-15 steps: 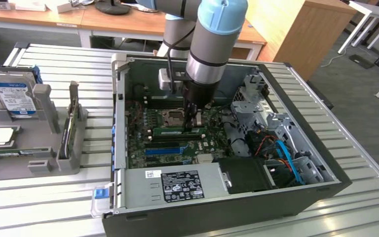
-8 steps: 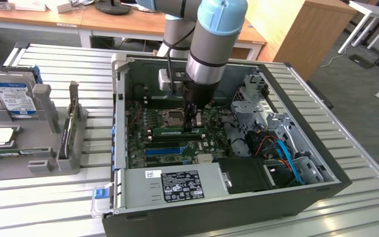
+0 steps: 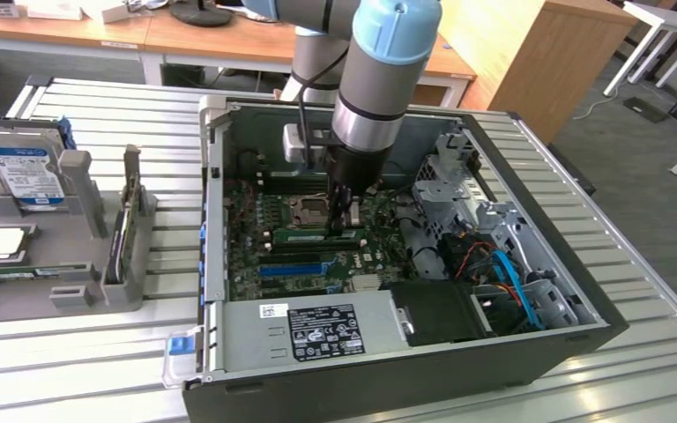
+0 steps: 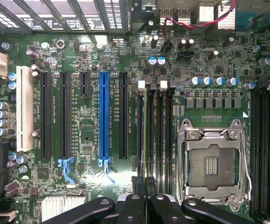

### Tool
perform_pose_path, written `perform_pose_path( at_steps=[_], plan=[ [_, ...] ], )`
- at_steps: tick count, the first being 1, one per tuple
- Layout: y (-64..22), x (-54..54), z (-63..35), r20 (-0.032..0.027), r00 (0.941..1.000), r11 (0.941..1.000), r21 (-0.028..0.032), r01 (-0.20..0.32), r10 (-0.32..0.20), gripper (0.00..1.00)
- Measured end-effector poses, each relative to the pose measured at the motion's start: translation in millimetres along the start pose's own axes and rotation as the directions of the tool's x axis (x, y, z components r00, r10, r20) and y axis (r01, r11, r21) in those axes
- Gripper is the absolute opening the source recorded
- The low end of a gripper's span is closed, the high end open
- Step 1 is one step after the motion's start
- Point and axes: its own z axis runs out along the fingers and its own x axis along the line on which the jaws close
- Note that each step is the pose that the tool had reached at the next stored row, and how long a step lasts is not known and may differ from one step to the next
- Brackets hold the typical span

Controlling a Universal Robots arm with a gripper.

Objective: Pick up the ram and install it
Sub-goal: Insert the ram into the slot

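Closest to the lens, the gripper point(image 4: 143, 184) of a Universal Robots arm point(image 3: 391, 53) is reaching straight down into an open computer case point(image 3: 574, 330). Its black fingertips point(image 4: 136, 183) are drawn almost together over the bank of memory slots point(image 4: 159, 135), which lies between the blue expansion slot point(image 4: 103, 119) and the empty processor socket point(image 4: 213, 161). In the exterior view the jaws are pinching the upper edge of the ram point(image 3: 303, 236), a slim green strip with a pale label. It is standing on edge along one of those slots, just beside the socket and near the middle of the motherboard point(image 3: 244, 256). Whether the strip is sitting fully home or only resting in the slot's mouth is hard to tell from this angle.

The case is lying on a slatted metal table point(image 3: 80, 370), its power supply point(image 3: 315, 326) running along the near wall. A silver hard drive point(image 3: 21, 172) is standing in a grey holder point(image 3: 80, 273) well apart, toward the table's edge at the exterior view's left.

Misalignment looks like the chief danger. If the strip's notch is not meeting the slot's key, a downward push could bend the board or strain the slot. If the grip is off centre, one end could seat while the other rides high, leaving a white latch point(image 4: 142, 84) unclosed. Letting go too soon could leave the strip leaning against its neighbouring slot.
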Motion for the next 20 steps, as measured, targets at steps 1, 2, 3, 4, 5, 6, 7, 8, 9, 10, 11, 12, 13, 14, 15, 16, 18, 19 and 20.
perform_pose_path(
  at_steps=[1, 2, 3, 4, 5, 6, 7, 8, 9, 10, 11, 12, 13, 14, 15, 16, 18, 19, 20],
  plan=[
    [0.0, 0.0, 0.2, -0.0001, 1.0000, 1.0000, 0.0000, 0.000, 0.000, 0.12],
    [0.0, 0.0, 0.2, -0.0002, 1.0000, 1.0000, -0.0001, 0.000, 0.000, 0.12],
    [0.0, 0.0, 0.2, -0.0002, 1.0000, 1.0000, -0.0001, 0.000, 0.000, 0.12],
    [0.0, 0.0, 0.2, -0.0002, 1.0000, 1.0000, -0.0001, 0.000, 0.000, 0.12],
    [0.0, 0.1, 0.4, 0.0002, 1.0000, 1.0000, 0.0001, 0.000, 0.000, 0.12],
    [0.0, 0.4, 0.3, 0.0005, 1.0000, 1.0000, 0.0000, 0.000, 0.000, 0.12],
    [0.0, 0.4, 0.3, 0.0004, 1.0000, 1.0000, 0.0000, 0.000, 0.000, 0.12],
    [0.0, 0.4, 0.3, 0.0004, 1.0000, 1.0000, -0.0001, 0.000, 0.000, 0.12],
    [0.0, 0.6, 0.3, 0.0007, 1.0000, 1.0000, 0.0000, 0.000, 0.000, 0.12],
    [0.0, 0.7, 0.3, 0.0009, 1.0000, 1.0000, 0.0000, 0.000, 0.000, 0.12],
    [0.0, 0.9, 0.3, 0.0016, 1.0000, 1.0000, -0.0001, 0.000, 0.000, 0.12],
    [0.0, 1.0, 0.3, 0.0017, 1.0000, 1.0000, 0.0000, 0.000, 0.000, 0.12],
    [0.0, 1.0, 0.3, 0.0017, 1.0000, 1.0000, 0.0000, 0.000, 0.000, 0.12],
    [0.0, 1.0, 0.3, 0.0017, 1.0000, 1.0000, -0.0001, 0.000, 0.000, 0.12],
    [0.0, 1.3, 0.3, 0.0017, 1.0000, 1.0000, -0.0001, 0.000, 0.000, 0.12],
    [0.0, 1.4, 0.3, 0.0017, 1.0000, 1.0000, -0.0001, 0.000, 0.000, 0.12],
    [0.0, 1.5, 1.0, 0.0016, 1.0000, 1.0000, -0.0001, 0.000, 0.000, 0.12],
    [0.0, 1.5, 0.9, 0.0016, 1.0000, 1.0000, -0.0001, 0.000, 0.000, 0.12],
    [0.0, 1.5, 1.0, 0.0017, 1.0000, 1.0000, -0.0001, 0.000, 0.000, 0.12]
  ],
)
